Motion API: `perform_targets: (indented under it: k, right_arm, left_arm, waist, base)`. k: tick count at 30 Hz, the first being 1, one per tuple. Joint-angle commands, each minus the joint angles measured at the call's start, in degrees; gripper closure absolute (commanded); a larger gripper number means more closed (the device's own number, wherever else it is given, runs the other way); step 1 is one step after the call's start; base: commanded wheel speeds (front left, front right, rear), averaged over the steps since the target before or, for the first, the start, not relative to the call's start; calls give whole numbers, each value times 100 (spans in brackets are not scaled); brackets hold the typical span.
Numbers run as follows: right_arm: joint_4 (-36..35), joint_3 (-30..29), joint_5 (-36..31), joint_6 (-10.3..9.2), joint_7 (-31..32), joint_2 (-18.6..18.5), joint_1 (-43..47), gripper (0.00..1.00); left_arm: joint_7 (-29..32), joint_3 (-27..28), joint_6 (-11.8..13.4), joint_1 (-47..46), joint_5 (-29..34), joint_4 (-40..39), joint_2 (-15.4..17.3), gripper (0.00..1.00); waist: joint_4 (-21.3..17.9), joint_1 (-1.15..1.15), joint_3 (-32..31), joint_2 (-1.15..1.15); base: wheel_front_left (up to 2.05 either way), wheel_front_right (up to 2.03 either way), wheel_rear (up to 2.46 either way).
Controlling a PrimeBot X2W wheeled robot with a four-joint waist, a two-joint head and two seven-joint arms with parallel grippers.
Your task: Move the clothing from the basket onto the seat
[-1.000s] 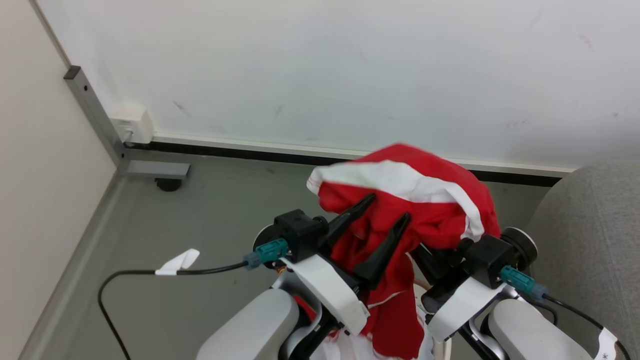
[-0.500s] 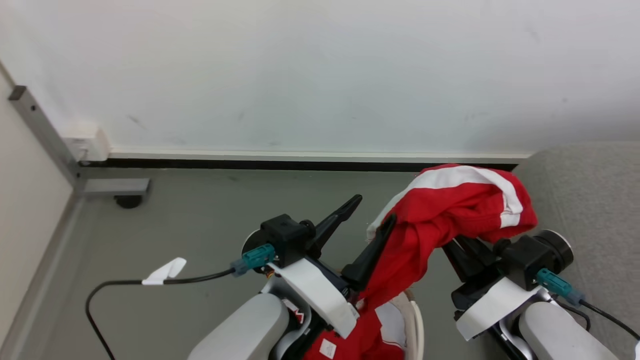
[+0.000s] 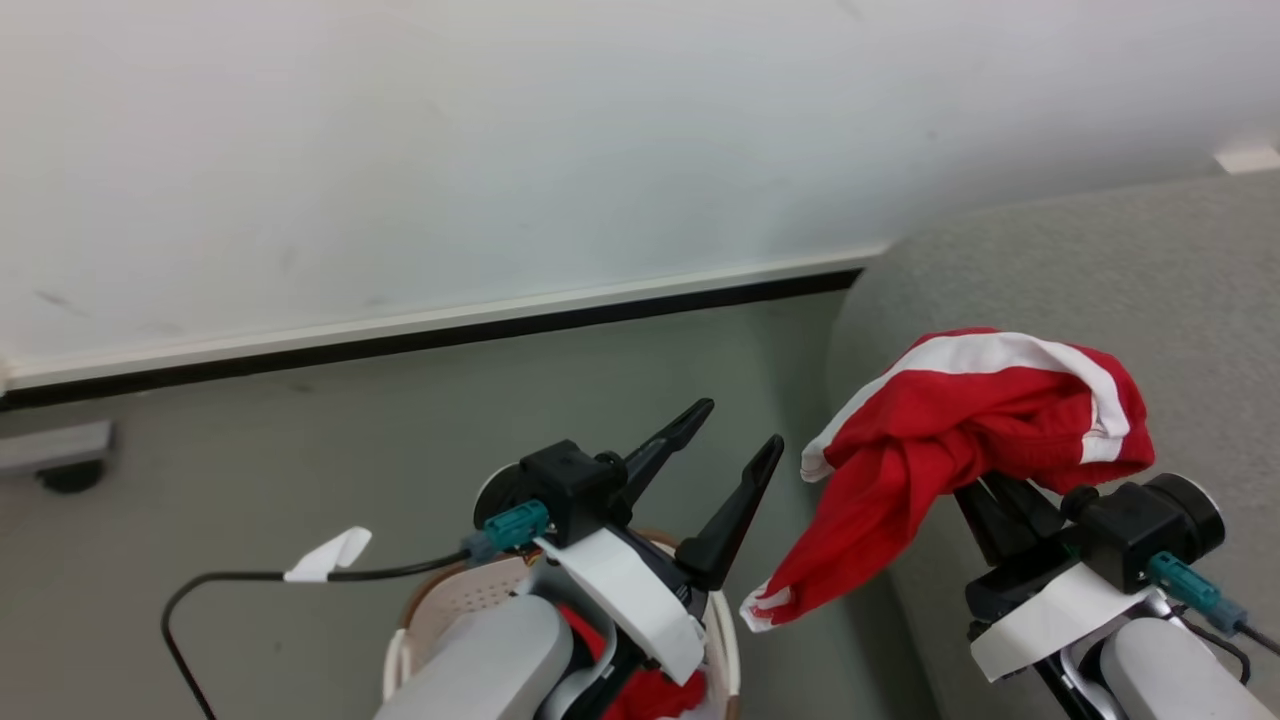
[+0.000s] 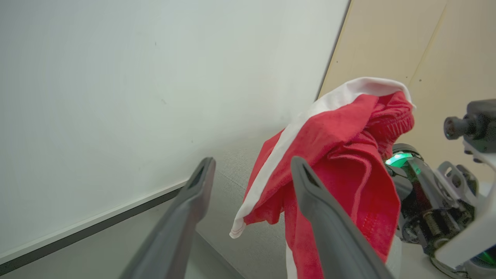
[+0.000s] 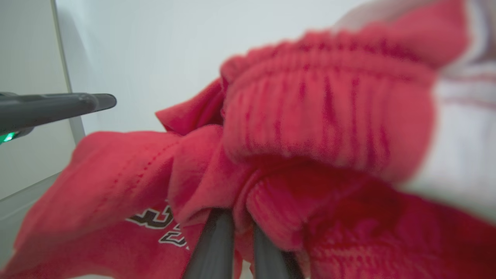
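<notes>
The red garment point(image 3: 960, 420) hung bunched in the air, clear of the basket, with its upper folds in front of the grey sofa point(image 3: 1050, 270) and its lower tail trailing down over the line where the sofa's side met the floor point(image 3: 300, 450). A white band ran along its top edge, and white trim showed at the dangling corner. In the right wrist view, the cloth point(image 5: 310, 135) showed a ribbed, gathered band and a patch of black-and-white print lower down.

The right end effector point(image 3: 985, 490) carried it. Its 2 dark fingers point(image 5: 217, 248) were pressed close together with a fold of the fabric pinched between them, and the rest draped over and around their tips.

The left end effector point(image 3: 740, 425) stood just beside the garment, on its left, with its 2 fingers spread wide and nothing between them. In the left wrist view, the cloth point(image 4: 341, 155) sat behind the right-hand finger point(image 4: 325, 224); I could not tell whether they touched.

The cream basket point(image 3: 440, 600), with a perforated wall and brown rim, sat on the floor beneath the left arm. More red fabric point(image 3: 650, 690) lay inside it, partly hidden by the arm.

A black cable point(image 3: 250, 575) with a white tag point(image 3: 330, 553) looped from the left wrist across the grey floor. Behind it all rose a white wall point(image 3: 500, 150) with a dark strip along its foot.
</notes>
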Motion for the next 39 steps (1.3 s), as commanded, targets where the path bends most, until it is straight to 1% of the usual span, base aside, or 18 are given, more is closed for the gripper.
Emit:
perform_targets:
  k: [1,9,13,17,24,32,36,39]
  right_arm:
    - [-34,-60,-43,-12,-1,-25,61,100]
    - [-162,-344,-155,-12,-1,61,218,100]
    - [-252,-568,-183,-12,-1,181,314,100]
    - [-339,-744,-208,-12,-1,291,449,100]
    - [-387,-804,-239,-12,-1,339,532,100]
    - [-383,-823,-244,-12,-1,353,538,100]
    - [-318,-757,-195,-12,-1,295,424,100]
    - [-252,-638,-101,-12,-1,169,227,100]
  left_arm:
    - [-35,-7,4,13,31,33,38,0]
    - [-102,-78,-53,-81,209,146,81,0]
    - [-122,-70,-61,-83,303,218,70,0]
    - [-150,-62,-72,-98,360,244,34,0]
    - [-156,-42,-92,-106,389,291,12,0]
    - [-158,-31,-118,-106,436,295,-6,0]
    - [-157,-38,-123,-141,497,273,-24,0]
    - [-158,-44,-121,-157,564,234,-15,0]
  waist:
    - [-315,0,109,0]
    - [-995,0,266,0]
    - [-1245,0,350,0]
    - [-1404,0,391,0]
    - [-1554,0,427,0]
    - [-1570,0,459,0]
    - [-1526,0,500,0]
    - [-1482,0,575,0]
  base:
    - [0,0,0]
    - [0,0,0]
    - [0,0,0]
    - [0,0,0]
    - [0,0,0]
    - [0,0,0]
    - [0,0,0]
    - [0,0,0]
